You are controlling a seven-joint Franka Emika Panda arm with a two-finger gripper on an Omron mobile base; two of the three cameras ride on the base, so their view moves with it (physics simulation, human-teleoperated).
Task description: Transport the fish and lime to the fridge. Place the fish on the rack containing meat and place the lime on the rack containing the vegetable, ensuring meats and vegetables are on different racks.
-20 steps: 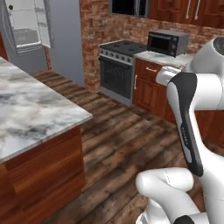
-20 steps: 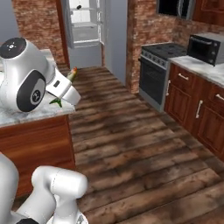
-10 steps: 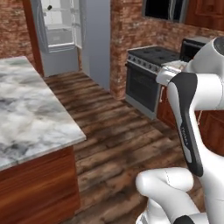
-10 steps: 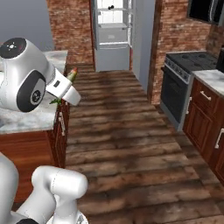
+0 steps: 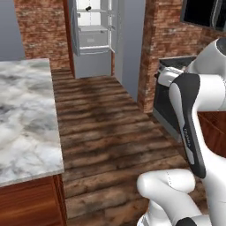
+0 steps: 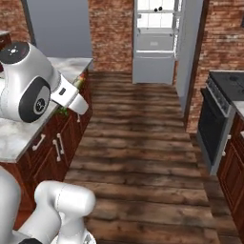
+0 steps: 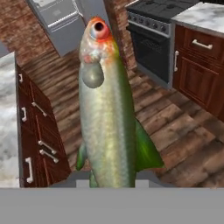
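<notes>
Even, soft rendered light (hardly any shadows), brightest inside the fridge (image 6: 155, 28), slightly blurry.

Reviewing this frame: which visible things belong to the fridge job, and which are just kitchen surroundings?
Job:
- fish, held in the shut end effector
- fridge, door open, shelves showing

Surroundings:
- marble counter
- stove
- wooden cabinets
</notes>
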